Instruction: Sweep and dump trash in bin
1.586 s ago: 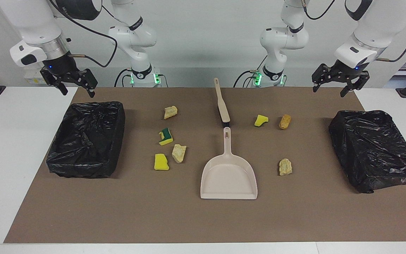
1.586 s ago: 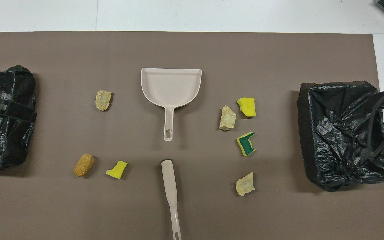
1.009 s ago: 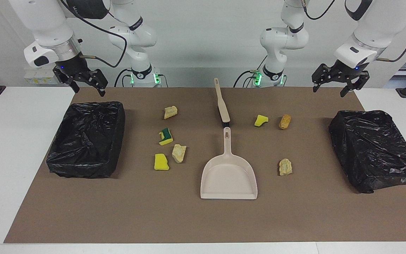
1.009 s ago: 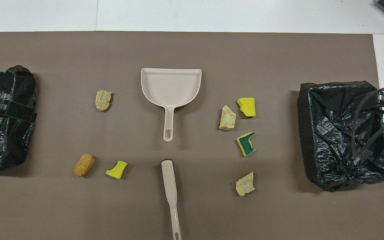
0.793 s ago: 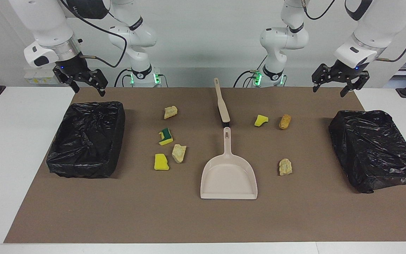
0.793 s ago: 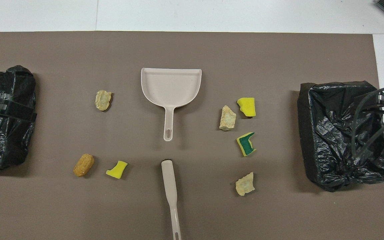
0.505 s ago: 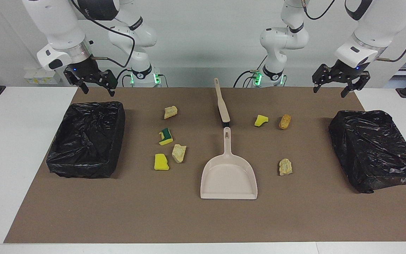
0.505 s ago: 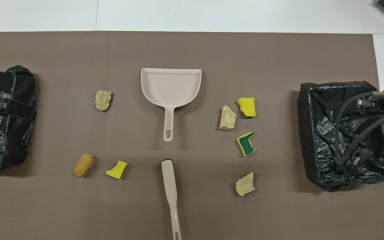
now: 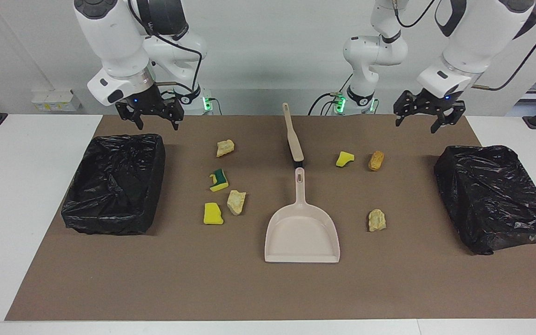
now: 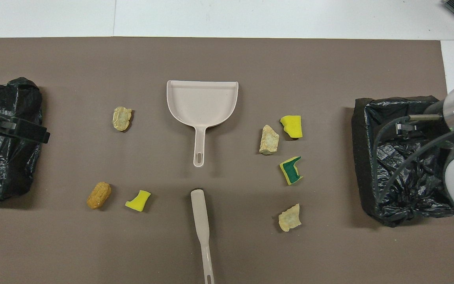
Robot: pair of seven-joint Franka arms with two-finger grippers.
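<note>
1. The right gripper (image 9: 155, 122) hangs in the air, fingers wide apart and pointing down, holding nothing. It is near the middle of the inner edge of the bin (image 9: 114, 184) at the right arm's end.
2. The left gripper (image 9: 421, 122) also hangs with fingers spread wide and empty, tilted a little, near the middle of the inner edge of the other bin (image 9: 496, 197) at the left arm's end.
3. Both bins are lined with black bags and stand on the mat at its two ends.
4. The brush (image 9: 293, 135) lies at mid-table near the robots, its handle toward them. Just beside its head lies the handle tip of the dustpan (image 9: 301, 232), whose mouth faces away from the robots.
5. The trash lies loose on the mat. Toward the right arm's end: a beige lump (image 9: 225, 148), a green-backed sponge (image 9: 218, 180), a second beige lump (image 9: 236, 202) and a yellow sponge (image 9: 213, 214) just beside it.
6. Toward the left arm's end: a yellow bit (image 9: 345, 158) next to the orange lump, and a third beige lump (image 9: 376, 220) near the pan.
7. Some of the trash lies between either gripper and the brush or dustpan.
</note>
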